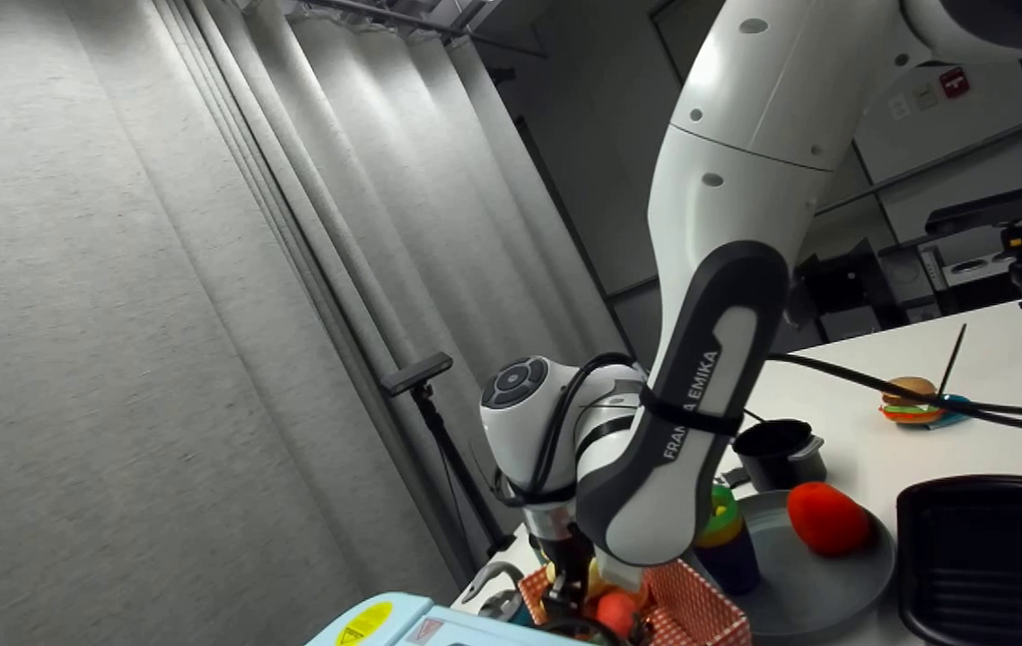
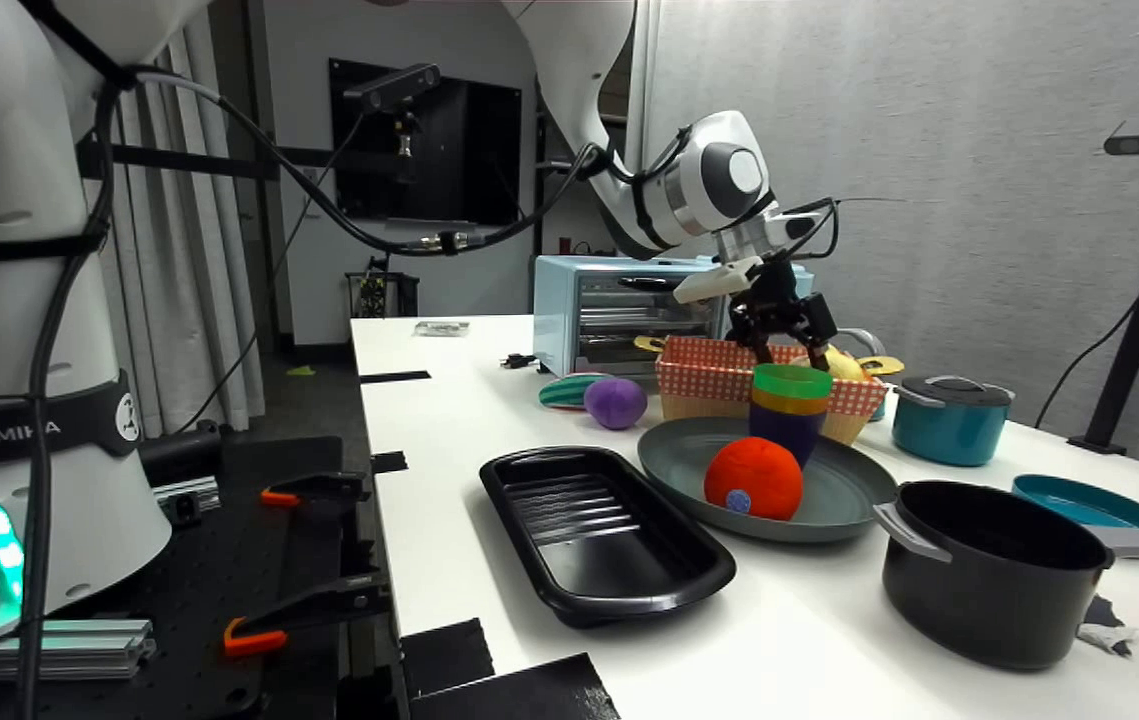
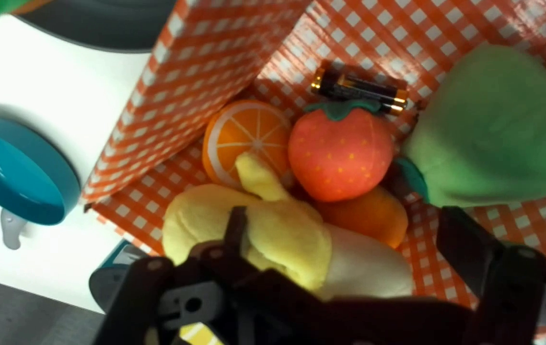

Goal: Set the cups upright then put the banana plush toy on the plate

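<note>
On the bench [image 2: 459,370], basket [image 2: 697,385] beside grey plate [image 2: 849,490], and the gripper [image 3: 344,218] hung wide!
Inside the basket, near those spread fingers [image 3: 464,244], lay the banana plush toy [image 3: 292,235]; nested cups [image 2: 787,415] stood upright on the grey plate.

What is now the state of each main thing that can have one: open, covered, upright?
Gripper: open
Basket: uncovered
Banana plush toy: lying in basket, not gripped
Cups: nested, upright
Gray plate: face up
Black pot: uncovered
Teal pot: covered
Blue oven: apparently shut
</note>
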Controlling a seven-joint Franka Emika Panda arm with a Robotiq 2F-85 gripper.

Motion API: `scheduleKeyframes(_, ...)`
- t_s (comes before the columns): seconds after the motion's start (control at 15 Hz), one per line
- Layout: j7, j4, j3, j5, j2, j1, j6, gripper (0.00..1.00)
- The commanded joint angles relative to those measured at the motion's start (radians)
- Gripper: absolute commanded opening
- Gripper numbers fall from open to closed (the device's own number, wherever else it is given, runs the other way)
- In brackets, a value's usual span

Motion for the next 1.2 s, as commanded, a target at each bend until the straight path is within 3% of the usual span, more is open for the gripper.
scheduleKeyframes(0.0, 0.078, 0.014, -0.042, 0.020, 0.005, 0.050, -0.044, 1.00)
scheduleKeyframes(0.47, 0.203, -0.056, -0.097, -0.008, -0.008, 0.100, -0.031, 1.00)
scheduleKeyframes(1.13, 0.201, -0.040, -0.126, -0.004, 0.034, 0.064, 0.024, 1.00)
